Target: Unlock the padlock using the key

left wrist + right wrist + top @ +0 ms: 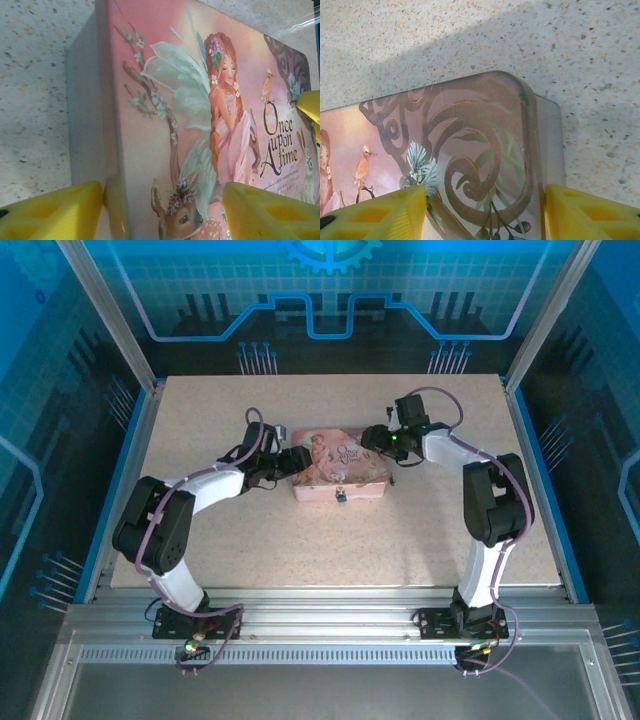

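Note:
A pink illustrated tin point(338, 468) lies mid-table. The tiny metallic padlock point(341, 497) hangs at the middle of the tin's near edge. The key is hidden from me. My left gripper point(297, 461) is at the tin's left end. In the left wrist view it point(162, 202) stands open, one yellow finger point(55, 215) beside the tin's side wall point(92, 125) and the other over the lid. My right gripper point(375, 439) is at the tin's far right corner. It point(485, 202) is open astride the lid's swirl corner point(485, 150), holding nothing.
The speckled table point(420, 530) is bare in front of the tin. Blue panels and metal frame posts point(130, 340) wall the table on three sides. A yellow finger point(311, 106) of the right gripper pokes in at the edge of the left wrist view.

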Robot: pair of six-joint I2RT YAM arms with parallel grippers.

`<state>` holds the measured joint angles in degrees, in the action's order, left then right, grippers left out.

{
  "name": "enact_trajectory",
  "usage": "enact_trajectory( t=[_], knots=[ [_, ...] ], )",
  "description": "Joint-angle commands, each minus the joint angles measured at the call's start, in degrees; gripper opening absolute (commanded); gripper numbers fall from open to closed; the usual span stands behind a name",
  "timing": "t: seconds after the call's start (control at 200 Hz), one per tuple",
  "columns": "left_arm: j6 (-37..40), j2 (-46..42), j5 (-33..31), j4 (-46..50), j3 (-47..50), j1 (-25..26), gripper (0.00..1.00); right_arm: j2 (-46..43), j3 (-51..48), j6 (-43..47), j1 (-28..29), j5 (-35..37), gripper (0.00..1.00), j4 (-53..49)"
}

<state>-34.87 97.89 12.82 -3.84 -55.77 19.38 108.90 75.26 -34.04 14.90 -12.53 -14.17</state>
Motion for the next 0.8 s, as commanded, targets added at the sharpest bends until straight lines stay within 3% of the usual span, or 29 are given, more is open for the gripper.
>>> enact_trajectory(
  t=[0.0, 0.425, 0.795],
  knots=[
    [2.4, 0.2, 2.4, 1.8, -2.3, 0.3, 0.66, 0.7, 1.8, -1.0, 3.4, -8.5, 0.63, -1.1],
    [4.4, 0.1, 2.3, 3.4, -2.9, -2.1, 0.72, -0.9, -0.7, -1.2, 4.4, -6.8, 0.64, -1.3],
    [4.3, -6.2, 1.3, 5.9, -0.4, -4.5, 0.76, -6.4, 0.3, 2.0, 2.4, -0.2, 0.72, -7.9]
  ],
)
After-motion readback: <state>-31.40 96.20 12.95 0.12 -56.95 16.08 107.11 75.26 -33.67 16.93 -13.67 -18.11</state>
